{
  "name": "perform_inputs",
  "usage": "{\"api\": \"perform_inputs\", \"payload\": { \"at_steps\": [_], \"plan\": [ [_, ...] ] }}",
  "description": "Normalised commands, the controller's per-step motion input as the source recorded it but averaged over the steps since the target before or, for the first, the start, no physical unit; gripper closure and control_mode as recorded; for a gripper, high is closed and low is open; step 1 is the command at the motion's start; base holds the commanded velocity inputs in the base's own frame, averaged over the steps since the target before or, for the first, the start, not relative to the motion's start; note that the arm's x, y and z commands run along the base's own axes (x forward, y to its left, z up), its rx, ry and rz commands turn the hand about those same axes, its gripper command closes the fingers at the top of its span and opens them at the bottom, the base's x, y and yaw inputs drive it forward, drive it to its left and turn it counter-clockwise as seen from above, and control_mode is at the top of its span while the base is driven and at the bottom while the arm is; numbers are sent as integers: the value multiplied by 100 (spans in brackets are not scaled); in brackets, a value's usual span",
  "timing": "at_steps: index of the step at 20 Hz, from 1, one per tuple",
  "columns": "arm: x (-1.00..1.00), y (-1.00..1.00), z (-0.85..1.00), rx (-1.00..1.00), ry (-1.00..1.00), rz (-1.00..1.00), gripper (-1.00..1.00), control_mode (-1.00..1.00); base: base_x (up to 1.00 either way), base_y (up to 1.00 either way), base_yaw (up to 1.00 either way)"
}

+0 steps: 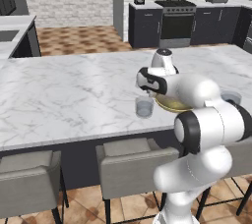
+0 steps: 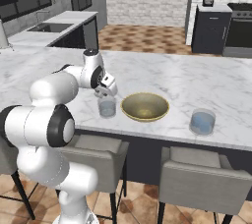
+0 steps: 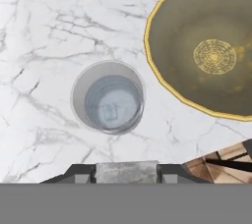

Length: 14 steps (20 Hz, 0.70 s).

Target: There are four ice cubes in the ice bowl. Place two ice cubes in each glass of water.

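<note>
1. Hovering above the near glass of water (image 3: 108, 98), I look straight down into it; it sits close to the middle of my hand view, with the ice bowl (image 3: 206, 46) at about two o'clock from it, near but not touching.

2. My gripper (image 2: 106, 90) hangs just over that glass in the right base view. How my jaws stand I cannot tell: the tips are cut off low in the hand view, but I make out a greyish ice cube between them.

3. A faint pale square shows in the water, which I take for an ice cube (image 3: 111, 112), though it is too dim to swear to or to count.

4. The bowl's olive inside looks bare, with no cubes I can pick out. The second glass of water (image 2: 202, 122) stands well apart at three o'clock from the bowl in the right base view; its contents are too small to read.

5. My judgement: this is the drop step over the near glass, late in the task. Next, I would release the cube, confirm it has gone in, lift straight up clear of the rim, and check the bowl before reaching again.

6. Everything rests on a white marble island counter (image 1: 59, 95). Grey stools (image 1: 130, 164) line its near side; a dark range (image 1: 176, 19) and cabinets stand beyond, over a terracotta tile floor.
</note>
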Motion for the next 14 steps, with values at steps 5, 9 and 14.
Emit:
{"api": "perform_inputs", "payload": {
  "at_steps": [5,9,14],
  "plan": [
    [15,0,-13,0,0,0,100,-100,0,0,0],
    [14,0,-9,0,0,0,100,-100,0,0,0],
    [15,0,-11,0,0,0,100,-100,0,0,0]
  ]
}}
